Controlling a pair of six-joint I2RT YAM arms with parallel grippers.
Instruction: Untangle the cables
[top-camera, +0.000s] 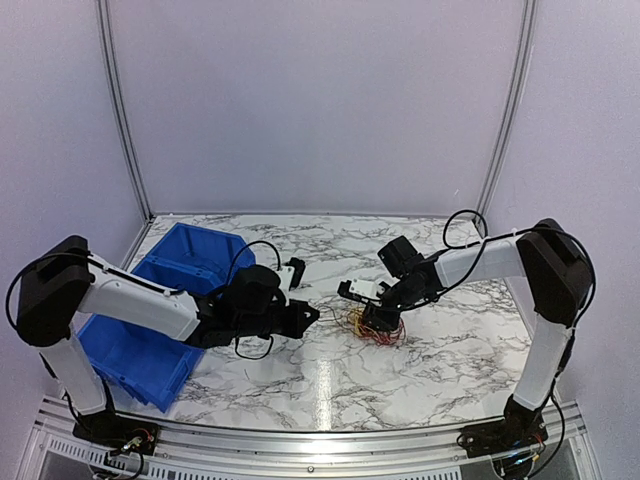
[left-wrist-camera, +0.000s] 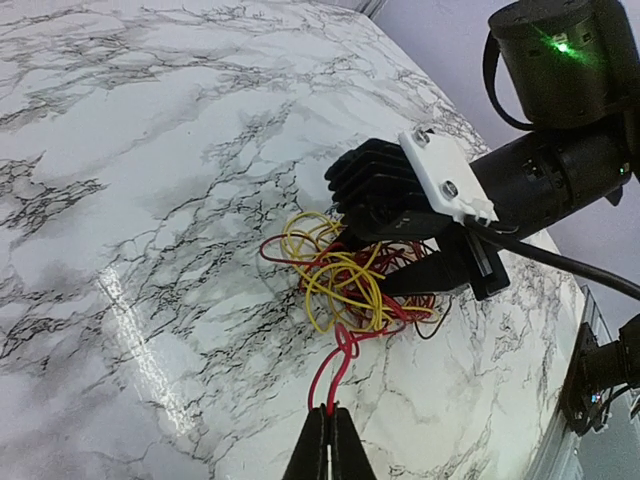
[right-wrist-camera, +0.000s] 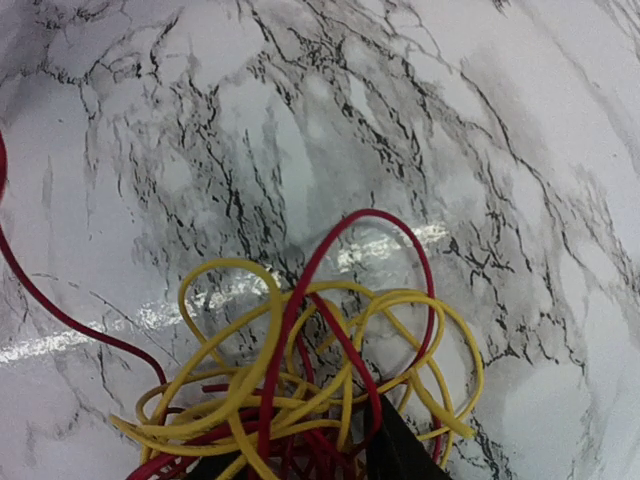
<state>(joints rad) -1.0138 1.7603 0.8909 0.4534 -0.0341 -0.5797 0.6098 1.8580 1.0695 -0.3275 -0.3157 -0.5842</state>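
Red strand of the cables (left-wrist-camera: 345, 285) clamped in left gripper (left-wrist-camera: 329, 418); right gripper (top-camera: 382, 316) state unclear.

Both arms reach inward. The left end effector (left-wrist-camera: 327, 420) pinches a red cable (left-wrist-camera: 335, 375), and the right end effector (top-camera: 378, 316) angles down.

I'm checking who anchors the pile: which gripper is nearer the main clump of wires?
Right. The right gripper sits right in the clump of wires. The left gripper is off to one side, pinching a red loop drawn out of it.
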